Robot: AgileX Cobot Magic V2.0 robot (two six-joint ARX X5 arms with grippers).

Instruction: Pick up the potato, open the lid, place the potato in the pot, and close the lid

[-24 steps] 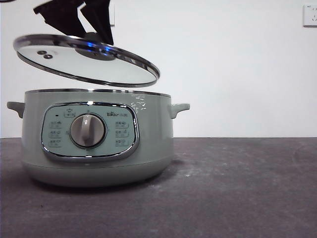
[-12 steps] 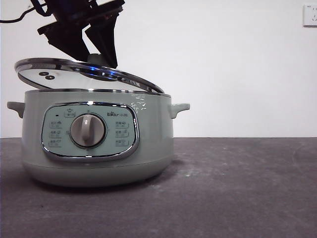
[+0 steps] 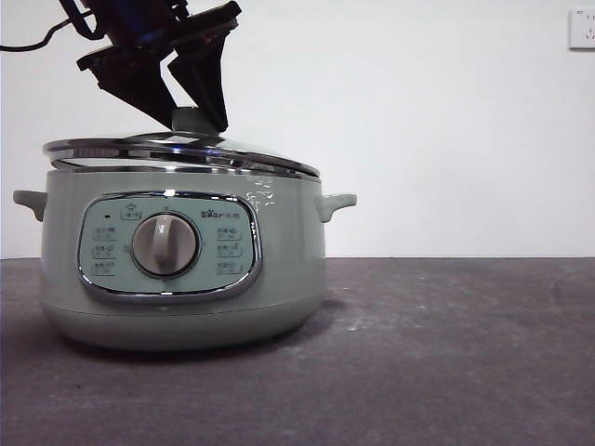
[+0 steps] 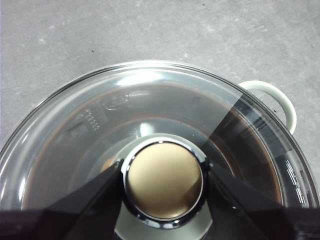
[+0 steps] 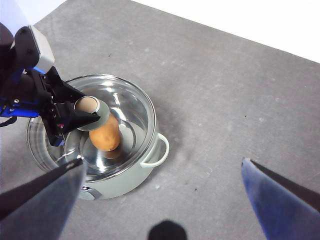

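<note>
The sage-green pot (image 3: 177, 269) stands on the left of the table, its dial facing the front camera. The glass lid (image 3: 181, 153) lies almost flat on the pot's rim, its left edge slightly higher. My left gripper (image 3: 191, 116) comes down from above, shut on the lid's pale knob (image 4: 162, 180), one black jaw on each side. Through the glass, the orange-brown potato (image 5: 105, 136) lies on the pot's floor, and the left wrist view shows only a sliver of the potato (image 4: 107, 164). My right gripper (image 5: 165, 195) hovers high above the table, open and holding nothing.
Grey table (image 3: 446, 353) stretches to the right of the pot. A white wall with a socket (image 3: 582, 28) stands behind. The pot's side handles (image 3: 337, 203) stick out on both sides. A black cable trails from the left arm at the top left.
The lid has come down from a tilted hover above the pot to lie nearly level on its rim. The left gripper has descended with it, still shut on the knob.
</note>
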